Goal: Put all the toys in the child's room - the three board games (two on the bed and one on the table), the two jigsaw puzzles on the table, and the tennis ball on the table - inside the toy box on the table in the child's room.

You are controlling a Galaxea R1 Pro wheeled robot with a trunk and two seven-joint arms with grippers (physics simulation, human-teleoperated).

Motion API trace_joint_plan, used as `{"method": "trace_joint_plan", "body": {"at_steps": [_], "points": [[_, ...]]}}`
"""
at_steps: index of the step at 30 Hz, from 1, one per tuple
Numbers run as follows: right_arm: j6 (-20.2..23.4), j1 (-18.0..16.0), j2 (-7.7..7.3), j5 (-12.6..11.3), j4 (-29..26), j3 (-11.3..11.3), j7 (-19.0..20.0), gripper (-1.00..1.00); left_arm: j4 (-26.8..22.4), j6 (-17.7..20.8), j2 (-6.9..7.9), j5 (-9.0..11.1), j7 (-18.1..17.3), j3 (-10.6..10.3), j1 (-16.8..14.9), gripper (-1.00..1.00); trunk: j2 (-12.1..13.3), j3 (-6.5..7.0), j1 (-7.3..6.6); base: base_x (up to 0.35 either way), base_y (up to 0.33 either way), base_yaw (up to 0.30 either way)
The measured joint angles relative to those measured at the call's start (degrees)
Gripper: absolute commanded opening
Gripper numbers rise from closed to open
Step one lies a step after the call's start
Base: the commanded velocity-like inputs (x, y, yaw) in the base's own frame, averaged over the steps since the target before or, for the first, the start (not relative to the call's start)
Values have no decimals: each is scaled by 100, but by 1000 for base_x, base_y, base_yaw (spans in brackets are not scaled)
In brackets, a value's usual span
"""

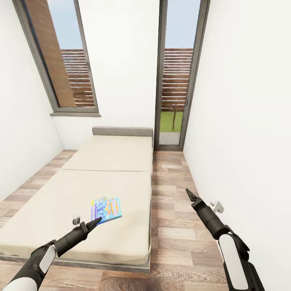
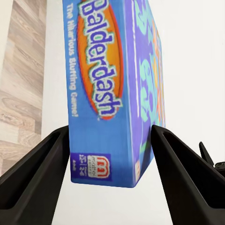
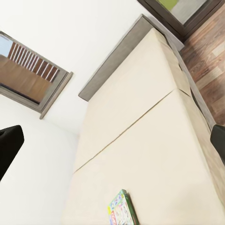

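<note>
While the blue board game (image 1: 106, 208) is held above the bed (image 1: 121, 161) at seven o'clock, our left hand (image 1: 96, 222) straddles its edge, fingers wide, gripping it. Right hand (image 1: 188, 194) hangs aside, open.

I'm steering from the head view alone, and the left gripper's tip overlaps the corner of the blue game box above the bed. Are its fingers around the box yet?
Observer: In the left wrist view the left gripper has its fingers apart, with the board game showing between them. They are gripping it.
Operator: Which game is it?
Observer: Its blue side reads Balderdash.
Operator: And the right gripper?
Observer: The right gripper is open, with nothing between its fingers.
</note>
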Motion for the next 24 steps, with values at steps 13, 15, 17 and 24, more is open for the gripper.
{"method": "trace_joint_plan", "body": {"at_steps": [13,15,17,24], "points": [[0,0,-2,0,0,3,0,100,0,-3,0,-1,0,-6,0,-100,523,234,-286,0,0,0],[-1,0,-2,0,0,3,0,100,0,-4,0,-1,0,-5,0,-100,603,271,-330,0,0,30],[-1,-2,0,1,0,3,0,100,0,-4,0,0,0,-6,1,-100,684,307,-374,0,0,53],[-1,0,1,1,1,4,0,100,-1,-1,0,0,0,-7,1,-100,966,433,-528,0,0,76]]}}
